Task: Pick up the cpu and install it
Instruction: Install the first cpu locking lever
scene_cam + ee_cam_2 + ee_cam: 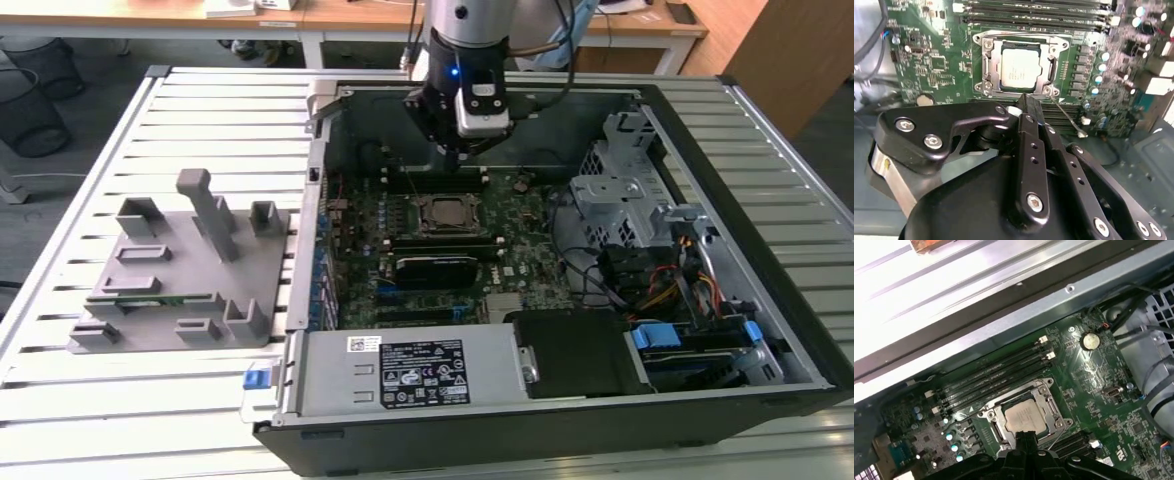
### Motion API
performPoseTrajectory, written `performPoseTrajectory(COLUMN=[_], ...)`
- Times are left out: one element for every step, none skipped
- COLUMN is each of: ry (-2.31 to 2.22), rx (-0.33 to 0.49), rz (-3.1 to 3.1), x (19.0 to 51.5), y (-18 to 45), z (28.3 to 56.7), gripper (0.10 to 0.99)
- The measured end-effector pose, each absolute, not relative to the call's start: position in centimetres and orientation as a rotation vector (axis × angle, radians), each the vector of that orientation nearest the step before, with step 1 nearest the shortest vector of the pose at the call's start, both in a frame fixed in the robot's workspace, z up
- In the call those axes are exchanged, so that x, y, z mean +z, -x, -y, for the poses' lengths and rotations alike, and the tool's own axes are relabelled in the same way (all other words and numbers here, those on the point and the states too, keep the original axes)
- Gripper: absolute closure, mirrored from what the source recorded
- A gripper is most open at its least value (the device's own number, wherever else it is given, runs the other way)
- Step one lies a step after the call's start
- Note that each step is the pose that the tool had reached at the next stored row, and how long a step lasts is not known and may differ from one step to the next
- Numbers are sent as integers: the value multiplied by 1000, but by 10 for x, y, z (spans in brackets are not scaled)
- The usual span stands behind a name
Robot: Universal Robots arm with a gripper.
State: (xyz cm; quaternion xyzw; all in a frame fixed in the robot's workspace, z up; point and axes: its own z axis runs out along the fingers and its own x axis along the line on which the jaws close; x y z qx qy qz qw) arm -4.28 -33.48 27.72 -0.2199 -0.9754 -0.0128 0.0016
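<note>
One shiny sq. cpu point(1020, 69), metal socket point(987, 67)

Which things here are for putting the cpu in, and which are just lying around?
For the job:
cpu, sitting in its socket
gripper, close by, jaws shut
motherboard

Just lying about:
grey fixture
power supply
coloured cables
</note>
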Motion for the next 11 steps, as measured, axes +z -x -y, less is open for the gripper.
performPoseTrajectory(ry=[663, 635, 605, 577, 549, 521, 493, 466, 437, 409, 381], rx=[-40, -40, -40, -40, -40, -40, -39, -39, -39, -39, -39], rz=[3067, 3073, 3079, 3084, 3089, 3093, 3098, 3102, 3106, 3109, 3112], x=[277, 277, 277, 277, 276, 276, 276, 276, 275, 275, 275], y=[43, 43, 43, 43, 43, 43, 43, 43, 43, 43, 43], z=[335, 335, 335, 335, 335, 335, 335, 335, 335, 335, 335], gripper=[980, 980, 980, 980, 980, 980, 980, 980, 980, 980, 980])
